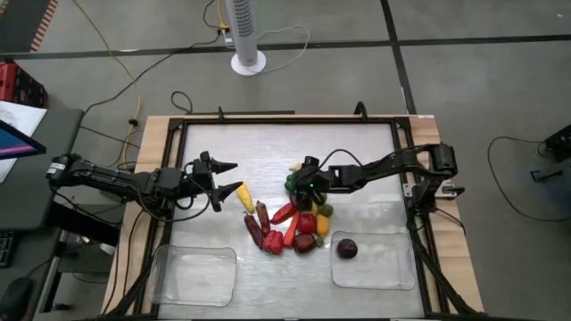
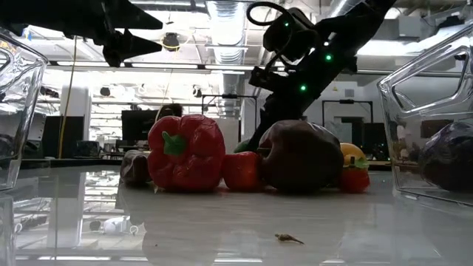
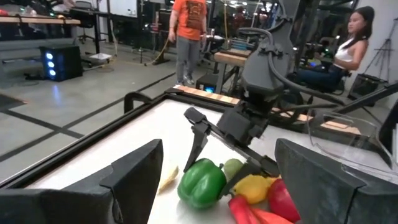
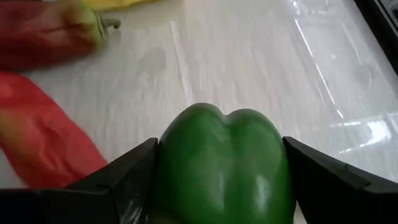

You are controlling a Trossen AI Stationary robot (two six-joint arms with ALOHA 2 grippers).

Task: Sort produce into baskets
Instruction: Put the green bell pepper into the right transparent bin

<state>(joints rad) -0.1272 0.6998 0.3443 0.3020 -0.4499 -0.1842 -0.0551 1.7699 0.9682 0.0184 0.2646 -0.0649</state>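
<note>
The produce lies heaped at the table's middle: a green pepper, red peppers, a yellow piece and dark purple pieces. One dark purple piece lies in the right basket. The left basket stands at the near left. My right gripper is at the heap's far side, with the green pepper between its fingers. My left gripper hangs open above the table, left of the heap, touching nothing. My right gripper has the green pepper between its two fingers, one against each of its opposite sides. The fingers slant down from the table's right side. The pepper sits on the table at the heap's far edge, with the other pieces beside it.
A black frame runs around the table top. A white fan base stands on the floor beyond the far edge. People are in the room past the table. A small scrap lies on the near table top.
</note>
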